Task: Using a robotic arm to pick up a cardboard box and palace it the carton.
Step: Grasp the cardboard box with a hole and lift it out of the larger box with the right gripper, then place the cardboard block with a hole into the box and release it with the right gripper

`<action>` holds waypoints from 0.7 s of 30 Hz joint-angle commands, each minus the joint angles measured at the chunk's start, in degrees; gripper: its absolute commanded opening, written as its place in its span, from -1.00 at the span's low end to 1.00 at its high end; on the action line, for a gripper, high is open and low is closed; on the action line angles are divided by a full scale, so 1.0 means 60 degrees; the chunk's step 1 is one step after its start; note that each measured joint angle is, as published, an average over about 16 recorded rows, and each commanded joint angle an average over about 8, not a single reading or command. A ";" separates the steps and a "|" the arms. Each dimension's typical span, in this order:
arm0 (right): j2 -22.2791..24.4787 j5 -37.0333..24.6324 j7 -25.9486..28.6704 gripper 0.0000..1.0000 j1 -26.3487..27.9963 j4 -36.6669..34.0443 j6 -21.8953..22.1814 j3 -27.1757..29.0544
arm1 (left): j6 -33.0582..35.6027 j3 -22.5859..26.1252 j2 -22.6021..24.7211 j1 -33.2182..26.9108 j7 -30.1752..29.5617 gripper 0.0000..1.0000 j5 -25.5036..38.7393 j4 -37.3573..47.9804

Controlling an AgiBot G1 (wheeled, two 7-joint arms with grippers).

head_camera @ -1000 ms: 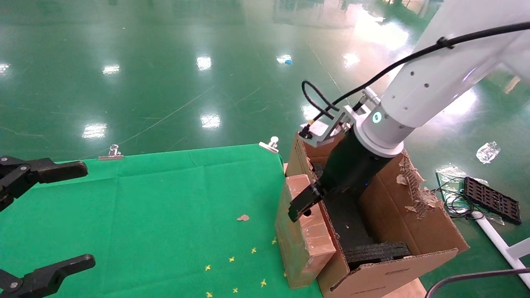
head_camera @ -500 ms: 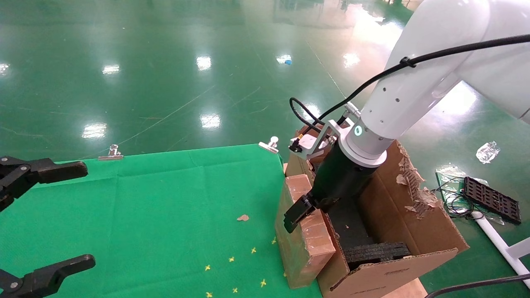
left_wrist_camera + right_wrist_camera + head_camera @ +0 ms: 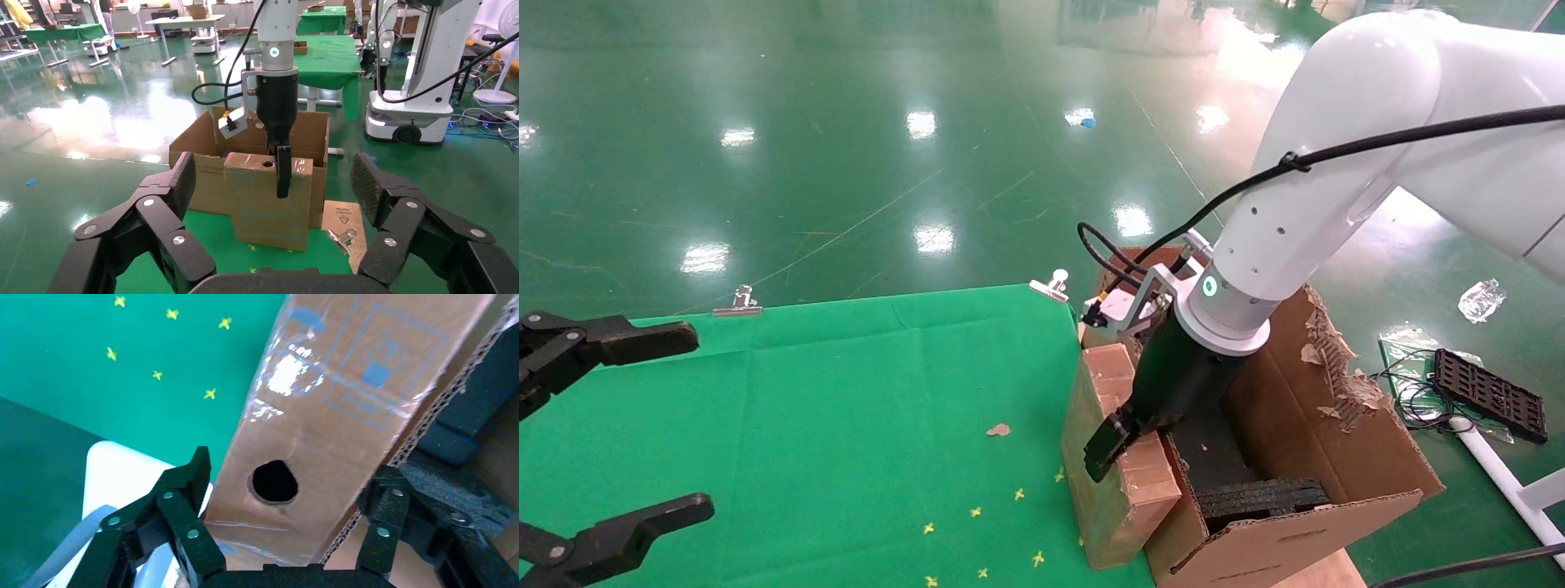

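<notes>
Left gripper [image 3: 609,425]: nearest item, at the near left over the cloth; fingers spread wide with nothing between them, idle.

Cloth [image 3: 829,408]: green, covering the table; small yellow marks near the right edge, one brown scrap, two metal clips [image 3: 1050,286] along the far edge.

Box [image 3: 1120,457]: reddish-brown slab standing on a narrow edge at the cloth's right edge, right against the carton's left wall; a round hole shows in its top edge. It is outside the carton.

Right gripper [image 3: 287,508]: at the tip of the white arm [image 3: 1336,180], reaching down from the right. Fingers [image 3: 183,496] straddle the box's top edge, one on the cloth side and one on the carton side; in the right wrist view they stand apart on either side of the slab, not visibly pressed on it, so I read them as open.

Carton [image 3: 1336,441]: large, tan, torn flaps upright, just right of the box; black foam [image 3: 1254,498] lies inside.

Progress: early. The grasp looks about to be made; squeezing, lifting over the left wall and lowering among the foam appear left to do.

Floor [image 3: 846,147]: glossy green, mirroring ceiling lights; a black tray [image 3: 1487,392] and cables lie at far right.

Room: the left wrist view shows more green tables and other robots beyond.
</notes>
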 commanded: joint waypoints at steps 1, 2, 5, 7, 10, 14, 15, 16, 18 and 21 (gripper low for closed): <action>-0.0004 -0.0015 0.0041 -1.00 -0.0036 0.0052 0.0008 -0.0022 | -0.0001 0.0001 -0.0001 0.0000 0.0001 -1.00 -0.0001 0.0000; -0.0004 -0.0024 0.0049 -1.00 -0.0049 0.0060 0.0009 -0.0031 | -0.0001 0.0002 -0.0001 0.0000 0.0001 -1.00 -0.0001 0.0000; -0.0008 -0.0050 0.0064 -1.00 -0.0082 0.0072 0.0010 -0.0057 | -0.0002 0.0004 -0.0002 -0.0001 0.0002 -1.00 -0.0003 0.0000; -0.0015 -0.0070 0.0066 -1.00 -0.0096 0.0074 0.0005 -0.0074 | -0.0002 0.0005 -0.0002 -0.0001 0.0003 -1.00 -0.0003 0.0000; -0.0031 -0.0104 0.0048 -1.00 -0.0103 0.0077 -0.0007 -0.0095 | -0.0003 0.0007 -0.0003 -0.0001 0.0003 -1.00 -0.0005 0.0000; -0.0005 -0.0197 -0.0097 -1.00 -0.0044 0.0145 0.0032 -0.0094 | -0.0004 0.0009 -0.0004 -0.0002 0.0005 -1.00 -0.0006 0.0000; 0.0026 -0.0222 -0.0161 -1.00 -0.0011 0.0181 0.0064 -0.0079 | -0.0004 0.0010 -0.0004 -0.0002 0.0005 -1.00 -0.0007 0.0000; 0.0075 -0.0248 -0.0244 -1.00 0.0037 0.0234 0.0111 -0.0052 | -0.0005 0.0011 -0.0004 -0.0002 0.0005 -1.00 -0.0007 0.0000; 0.0230 -0.0259 -0.0467 -1.00 0.0166 0.0368 0.0240 0.0048 | -0.0005 0.0012 -0.0005 -0.0003 0.0006 -1.00 -0.0008 0.0000; 0.0642 -0.0104 -0.1004 -1.00 0.0444 0.0571 0.0524 0.0352 | -0.0006 0.0014 -0.0006 -0.0003 0.0007 -1.00 -0.0009 0.0000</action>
